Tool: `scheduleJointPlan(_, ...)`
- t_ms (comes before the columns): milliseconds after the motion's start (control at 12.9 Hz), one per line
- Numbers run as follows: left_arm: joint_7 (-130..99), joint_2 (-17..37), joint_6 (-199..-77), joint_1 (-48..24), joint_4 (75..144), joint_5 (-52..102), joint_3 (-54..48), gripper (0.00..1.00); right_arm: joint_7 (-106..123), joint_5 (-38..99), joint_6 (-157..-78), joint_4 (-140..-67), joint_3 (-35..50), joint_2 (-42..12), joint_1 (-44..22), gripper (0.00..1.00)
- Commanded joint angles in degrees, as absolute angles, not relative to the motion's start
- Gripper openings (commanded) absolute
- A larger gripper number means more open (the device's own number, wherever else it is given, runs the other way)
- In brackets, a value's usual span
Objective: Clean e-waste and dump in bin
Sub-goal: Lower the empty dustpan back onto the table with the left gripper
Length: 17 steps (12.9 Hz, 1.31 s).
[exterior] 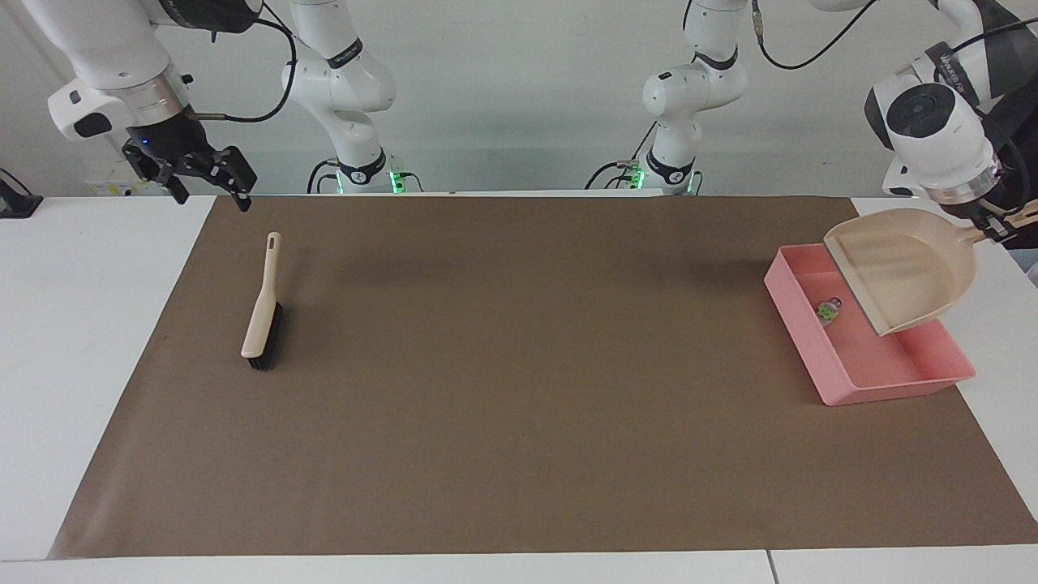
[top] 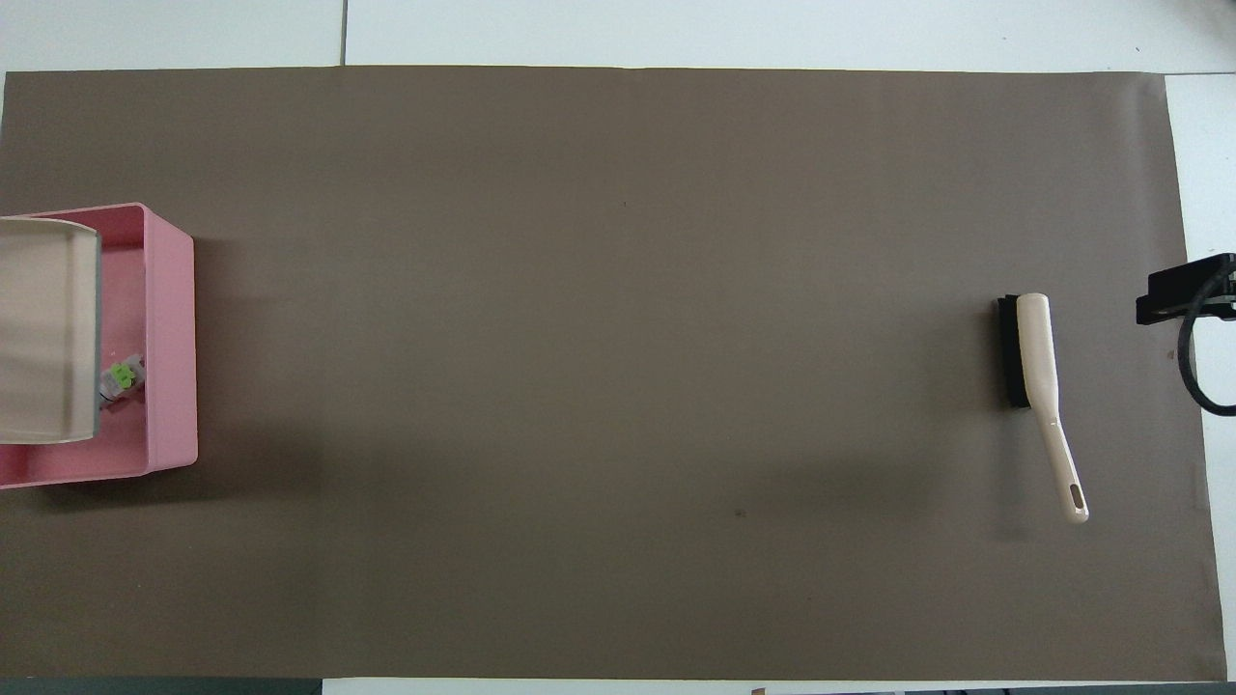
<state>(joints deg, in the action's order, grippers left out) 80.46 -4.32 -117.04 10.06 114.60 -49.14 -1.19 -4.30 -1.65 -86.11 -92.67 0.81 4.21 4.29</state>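
The pink bin [exterior: 859, 381] sits on the brown mat at the left arm's end of the table; it also shows in the overhead view [top: 172, 328]. A white e-waste piece with green marks [exterior: 828, 309] lies inside it, also seen from overhead [top: 122, 376]. The dark block is hidden. My left gripper [exterior: 999, 225] is shut on the handle of the beige dustpan [exterior: 900, 272], holding it tilted over the bin [top: 43, 328]. My right gripper [exterior: 207, 193] is open and empty, raised over the mat's corner near the robots.
A beige brush with black bristles [exterior: 261, 312] lies flat on the mat toward the right arm's end [top: 1033, 357]. The brown mat [exterior: 519, 389] covers most of the white table.
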Motion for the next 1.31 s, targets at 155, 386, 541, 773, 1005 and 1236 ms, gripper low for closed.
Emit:
scheduleJointPlan(155,80.3,-4.7,-112.5,-1.2,118.7,-38.4,-0.5,0.0,-5.2,-2.8,-84.3,-91.9,-4.2,3.3,-2.8,1.0)
scheduleJointPlan(386,70.2,-4.9,-113.0,-9.6,124.4,-37.6,-0.6,0.0,-5.3,-2.8,-83.2,-92.2,-4.3,3.7,-2.7,1.0)
scheduleJointPlan(541,62.1,-4.6,-113.6,-15.6,128.6,-37.6,-0.6,0.0,-5.2,-2.9,-83.4,-92.5,-4.2,3.8,-2.7,1.0)
scheduleJointPlan(773,57.3,-3.4,-118.2,-21.9,132.2,-37.6,-0.6,0.0,-4.5,-4.7,-83.8,-92.2,-4.0,3.6,-3.2,1.0)
scheduleJointPlan(1005,57.0,-1.0,-121.4,-25.0,132.5,-37.6,-0.6,0.0,-3.7,-5.4,-83.5,-91.3,-3.9,3.2,-3.3,1.0)
scheduleJointPlan(1236,57.0,3.3,-125.0,-26.6,132.4,-37.6,-0.5,0.0,-3.0,-4.3,-82.6,-89.6,-3.9,2.7,-3.3,1.0)
